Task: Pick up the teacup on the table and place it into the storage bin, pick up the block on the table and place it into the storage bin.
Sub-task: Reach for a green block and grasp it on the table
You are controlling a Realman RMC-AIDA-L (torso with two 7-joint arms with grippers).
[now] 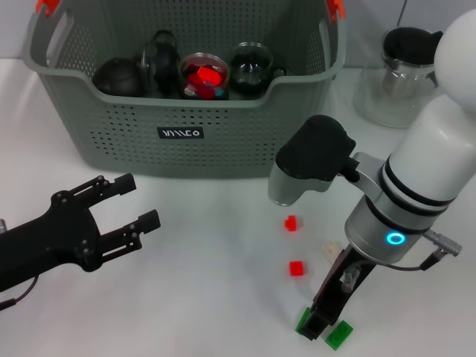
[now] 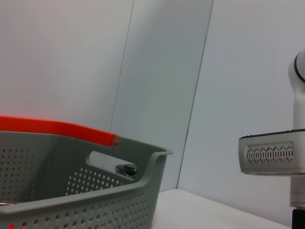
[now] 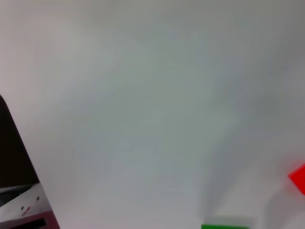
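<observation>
Right gripper (image 1: pixel 325 325) down at green block (image 1: pixel 340 335), finger state unclear; block pickup underway, next carry toward bin (image 1: pixel 186 134) at 11 o'clock. Left gripper (image 1: pixel 126 204) idle, fingers apart.

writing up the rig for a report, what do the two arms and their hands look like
The left arm is all matte black, ending in a black hand with two long ridged fingers and a thin black cable underneath. The right arm is glossy white with black ring bands, a silver wrist section with a glowing cyan ring light, a grey cable with a connector, and a black hand.
</observation>
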